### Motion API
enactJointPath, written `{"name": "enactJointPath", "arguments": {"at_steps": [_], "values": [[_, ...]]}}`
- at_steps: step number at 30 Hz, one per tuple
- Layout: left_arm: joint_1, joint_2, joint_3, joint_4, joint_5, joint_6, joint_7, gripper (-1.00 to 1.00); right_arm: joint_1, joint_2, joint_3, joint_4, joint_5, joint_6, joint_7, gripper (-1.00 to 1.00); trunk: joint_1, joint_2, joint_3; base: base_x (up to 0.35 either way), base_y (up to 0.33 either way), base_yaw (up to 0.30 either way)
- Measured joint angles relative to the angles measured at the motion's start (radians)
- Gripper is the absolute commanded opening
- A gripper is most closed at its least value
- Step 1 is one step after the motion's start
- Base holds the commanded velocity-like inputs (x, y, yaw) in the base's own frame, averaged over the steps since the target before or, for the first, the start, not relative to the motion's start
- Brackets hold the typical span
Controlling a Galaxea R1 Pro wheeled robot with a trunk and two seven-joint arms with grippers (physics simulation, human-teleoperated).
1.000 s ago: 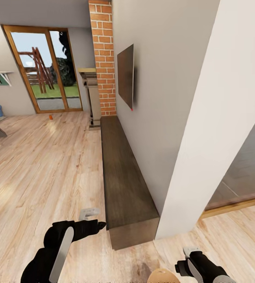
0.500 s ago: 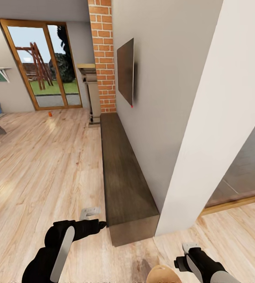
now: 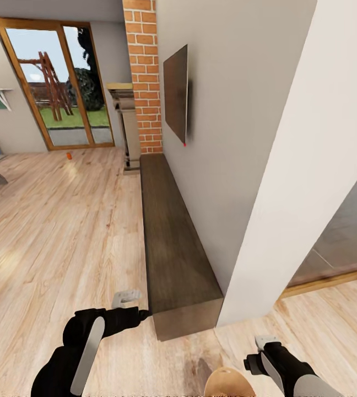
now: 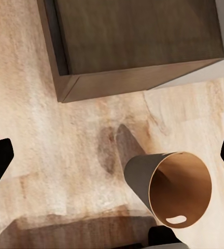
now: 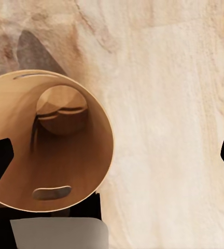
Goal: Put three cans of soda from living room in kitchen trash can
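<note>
Orange can (image 3: 69, 156) stands on the floor at eleven o'clock, far off — light, rigid, slick, best pinched mid-body. Bin (image 3: 230, 383) stands at six; left tool (image 3: 128, 300) and right tool (image 3: 266, 344) both spread wide.

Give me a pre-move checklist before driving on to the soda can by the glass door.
1. Can in sight, upright on the floor near the glass door: ok.
2. Floor between robot and can free of obstacles: ok.
3. Bench close beside the left pincer; clearance: cannot tell.
4. Left pincer open, empty: ok.
5. Right pincer open, empty: ok.
6. Bin is on the floor, nothing inside: ok.
</note>
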Motion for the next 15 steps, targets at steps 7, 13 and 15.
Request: {"name": "enactJointPath", "arguments": {"at_steps": [7,13,15], "values": [[-0.003,-0.001,-0.001,0.000,-0.001,0.000,0.000,1.00,-0.009,-0.002,0.001,0.000,0.000,0.000,0.000,1.00,0.000,0.000,-0.011,0.000,0.000,0.000],[-0.003,-0.001,-0.001,0.000,0.000,0.000,0.000,1.00,-0.013,-0.004,0.003,0.000,0.000,0.000,0.002,1.00,0.000,0.000,-0.020,0.000,0.000,0.000],[-0.003,-0.002,-0.001,0.000,-0.001,0.000,0.000,1.00,-0.013,-0.004,0.003,-0.001,0.000,0.000,0.002,1.00,0.000,0.000,-0.021,0.000,0.000,0.000]]}}
